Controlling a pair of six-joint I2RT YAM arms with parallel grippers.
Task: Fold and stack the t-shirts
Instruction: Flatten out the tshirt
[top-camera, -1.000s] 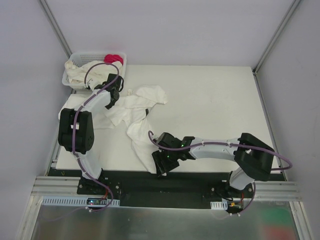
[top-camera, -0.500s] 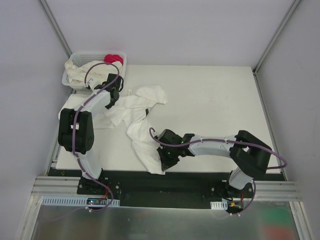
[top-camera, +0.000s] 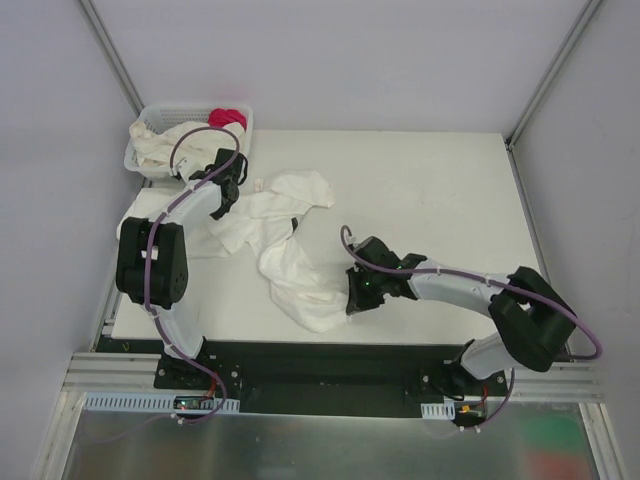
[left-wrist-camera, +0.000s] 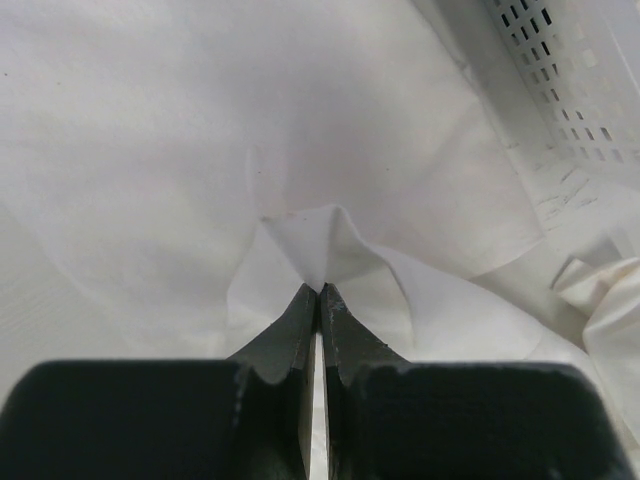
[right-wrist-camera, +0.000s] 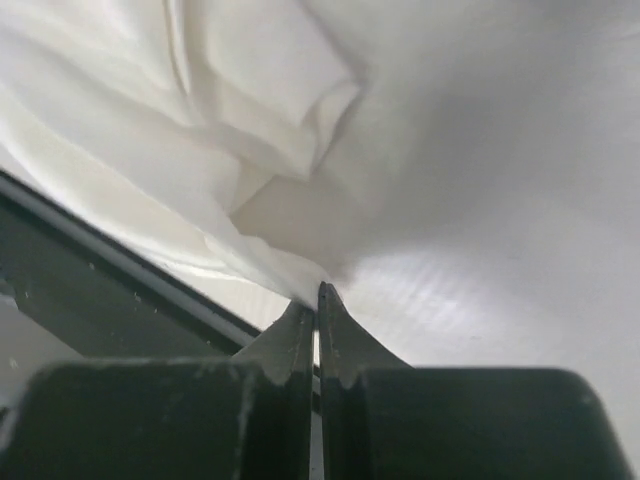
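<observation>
A crumpled white t-shirt (top-camera: 290, 270) lies stretched across the left half of the table (top-camera: 440, 190). My left gripper (top-camera: 227, 196) is at the shirt's far left part, by the basket. Its jaws are shut on a pinched peak of white cloth (left-wrist-camera: 318, 240). My right gripper (top-camera: 352, 303) is low at the shirt's near right end, close to the table's front edge. Its jaws are shut on a thin edge of that shirt (right-wrist-camera: 270, 262). More cream t-shirts (top-camera: 160, 142) hang out of the basket.
A white lattice basket (top-camera: 150, 118) stands at the table's far left corner, with a small red cloth (top-camera: 228, 117) in it; its perforated wall (left-wrist-camera: 570, 60) shows beside my left gripper. The black front rail (right-wrist-camera: 80, 290) runs just below my right gripper.
My right gripper has closed on the shirt's near edge and moved to the right, dragging that end of the cloth along. The left arm has not moved.
</observation>
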